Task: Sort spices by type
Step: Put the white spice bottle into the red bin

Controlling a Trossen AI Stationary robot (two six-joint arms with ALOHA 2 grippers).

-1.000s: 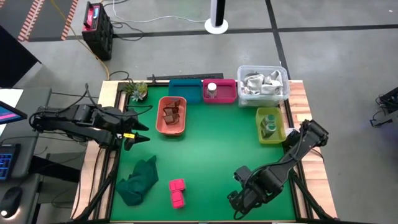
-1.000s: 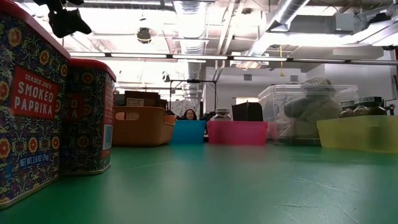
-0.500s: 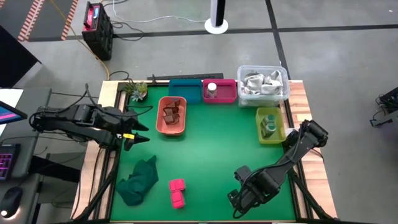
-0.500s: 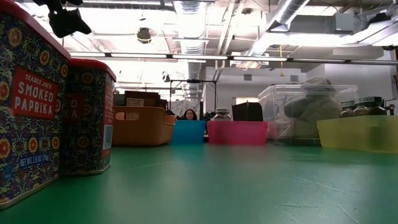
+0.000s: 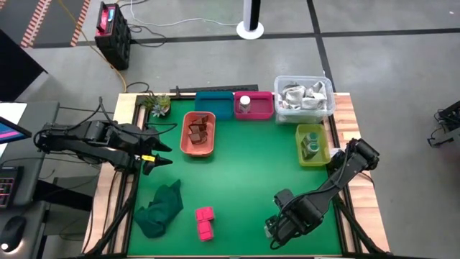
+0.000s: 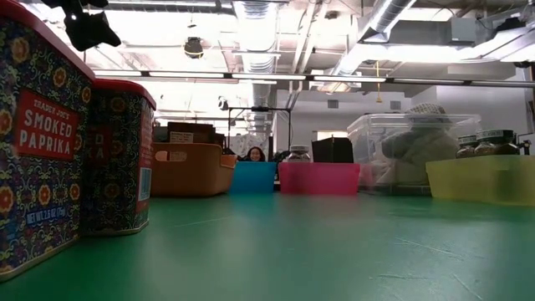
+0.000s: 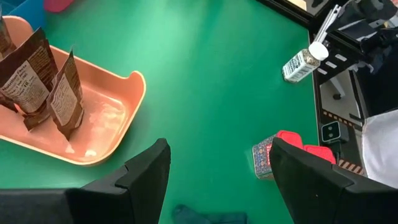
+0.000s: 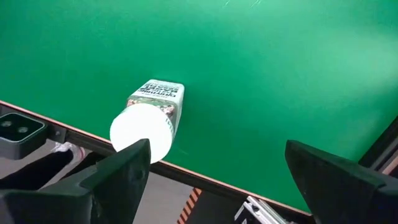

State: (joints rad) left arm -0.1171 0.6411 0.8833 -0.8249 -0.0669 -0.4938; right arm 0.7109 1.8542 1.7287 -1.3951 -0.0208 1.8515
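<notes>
Magenta boxes (image 5: 205, 223) with floral-patterned sides; salmon tray (image 5: 198, 147), yellow-green bin (image 5: 313, 158), green mat (image 5: 244, 180)

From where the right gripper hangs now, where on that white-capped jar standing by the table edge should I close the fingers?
Grip the white-capped jar across its labelled body, just below the cap, coming down from above. It stands upright near the table's front edge, cap pointing up. The right gripper is open and hangs above it, so the fingers can probably straddle the body's two opposite sides.

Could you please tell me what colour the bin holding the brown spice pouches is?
Salmon-orange bin, clearest in the high view.
</notes>
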